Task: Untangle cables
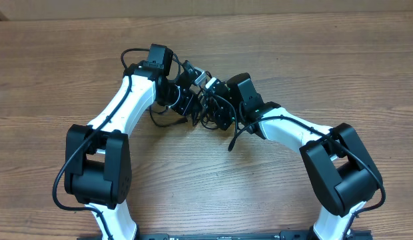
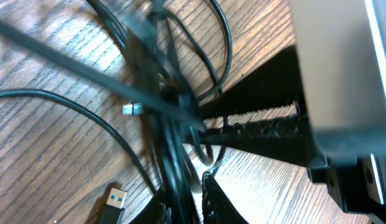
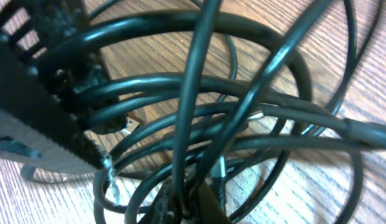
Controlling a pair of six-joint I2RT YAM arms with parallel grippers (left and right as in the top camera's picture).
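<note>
The cables (image 1: 208, 113) are a bunch of thin black cords between the two arms at the middle of the table. My left gripper (image 1: 192, 100) reaches into the bunch from the left and my right gripper (image 1: 218, 110) from the right. In the left wrist view my left gripper (image 2: 188, 206) is partly open around several black strands (image 2: 174, 155) that run up between its fingers. A blue-tongued USB plug (image 2: 116, 200) lies on the wood beside it. In the right wrist view my right gripper (image 3: 184, 209) is shut on cords where the looped cables (image 3: 199, 106) cross.
The wooden table (image 1: 206, 187) carries everything. One loose cable end (image 1: 233, 142) trails toward the front from the bunch. A small silver connector (image 2: 132, 109) hangs among the strands. The other arm's dark finger (image 3: 31, 106) crowds the left of the right wrist view.
</note>
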